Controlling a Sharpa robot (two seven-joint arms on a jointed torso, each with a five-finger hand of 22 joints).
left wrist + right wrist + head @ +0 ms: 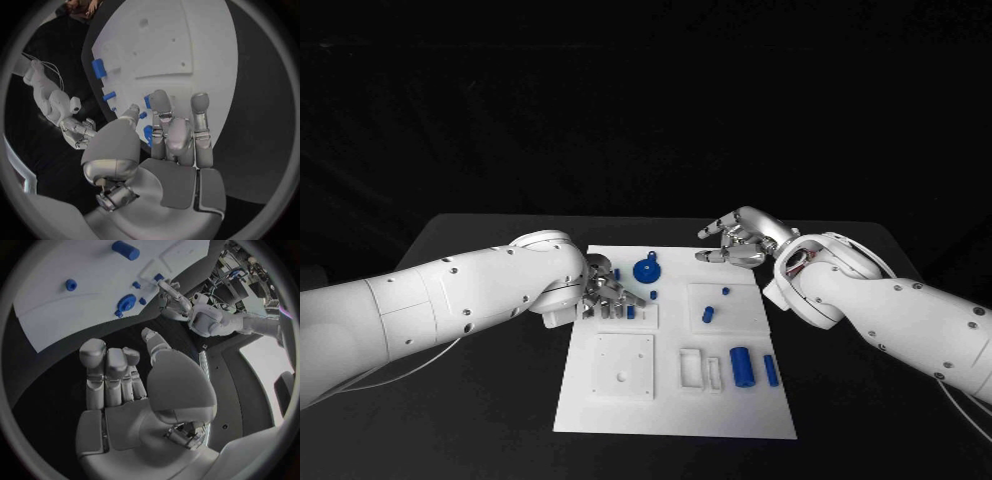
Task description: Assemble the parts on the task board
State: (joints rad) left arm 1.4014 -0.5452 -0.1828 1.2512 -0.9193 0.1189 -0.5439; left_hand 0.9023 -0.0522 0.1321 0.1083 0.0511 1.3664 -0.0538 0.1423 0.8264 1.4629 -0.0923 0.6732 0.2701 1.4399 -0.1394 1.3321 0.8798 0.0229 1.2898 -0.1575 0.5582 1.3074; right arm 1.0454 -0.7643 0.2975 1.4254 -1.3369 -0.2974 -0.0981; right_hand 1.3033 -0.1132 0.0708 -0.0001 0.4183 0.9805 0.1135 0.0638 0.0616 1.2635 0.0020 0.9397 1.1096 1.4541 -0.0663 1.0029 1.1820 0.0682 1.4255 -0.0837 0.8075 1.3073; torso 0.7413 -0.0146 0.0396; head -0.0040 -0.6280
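While our left hand (607,296) hovers over the far left part of the white task board (678,415), its fingers lie over small blue parts (630,312), and we cannot tell if it holds one. Just beside it stands a round blue part (646,270). Our right hand (737,242) hangs over the black counter (488,400) past the board's far right corner, fingers curled, holding nothing.

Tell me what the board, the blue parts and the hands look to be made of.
Board: likely matte white plastic, with even tone and cut recesses. Blue parts, such as the cylinder: probably moulded or printed plastic, with uniform colour and a dull sheen. Left hand and right hand: silver and metallic-looking, with soft highlights; whether this is metal or coated plastic cannot be told.
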